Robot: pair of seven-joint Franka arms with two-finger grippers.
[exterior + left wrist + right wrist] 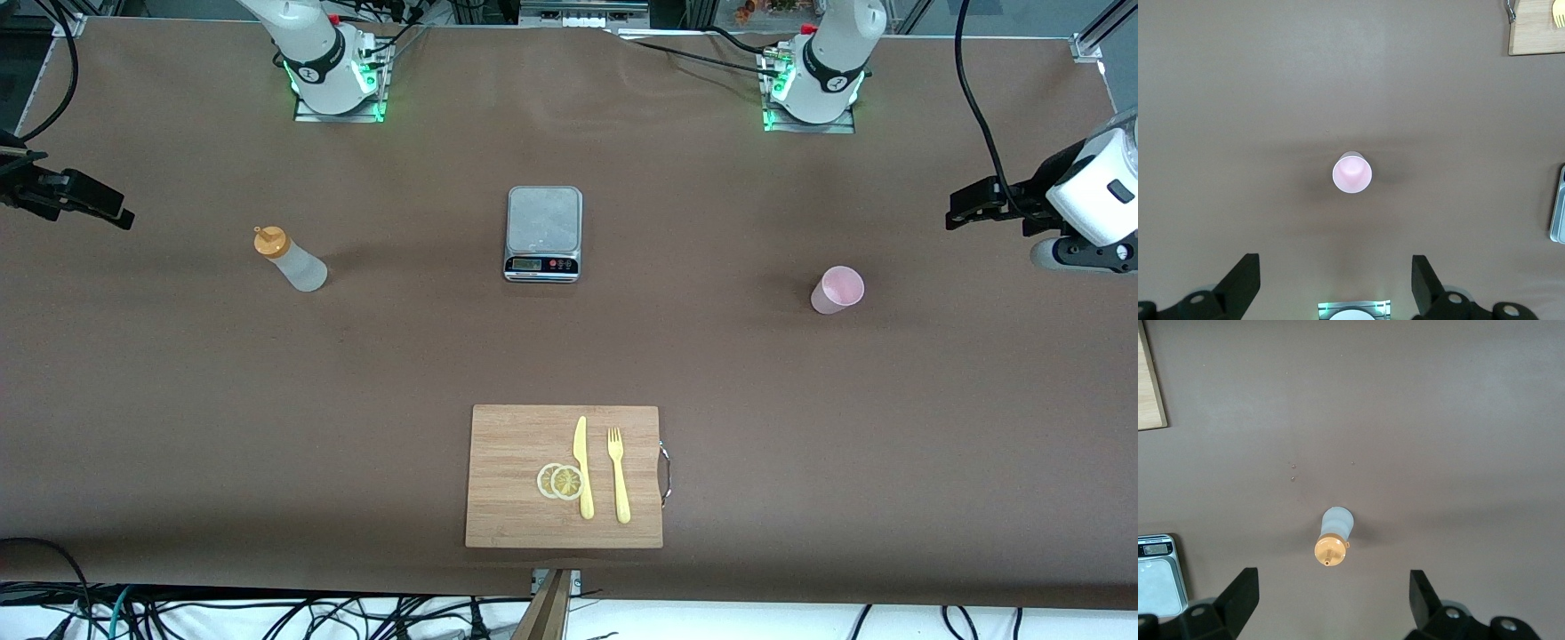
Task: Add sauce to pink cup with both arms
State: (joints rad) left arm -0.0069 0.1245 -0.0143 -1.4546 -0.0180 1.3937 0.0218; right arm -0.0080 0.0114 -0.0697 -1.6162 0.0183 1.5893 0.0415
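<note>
Nearest the front camera lies a wooden board [524,498] carrying a yellow knife [582,467], a yellow fork [618,476] and two lemon slices [560,481] just beside the knife. Farther up the table, at its middle, sits a silver scale [543,233]. The sauce [291,259] stands upright toward the right arm's end, well apart from the scale. The pink cup [837,290] stands upright toward the left arm's end, its mouth facing up.

The right gripper [1331,603] hangs over the bare table near the sauce, jaws spread wide, holding nothing. The left gripper [1336,283] hangs over the table near the cup, jaws likewise wide apart and empty.
</note>
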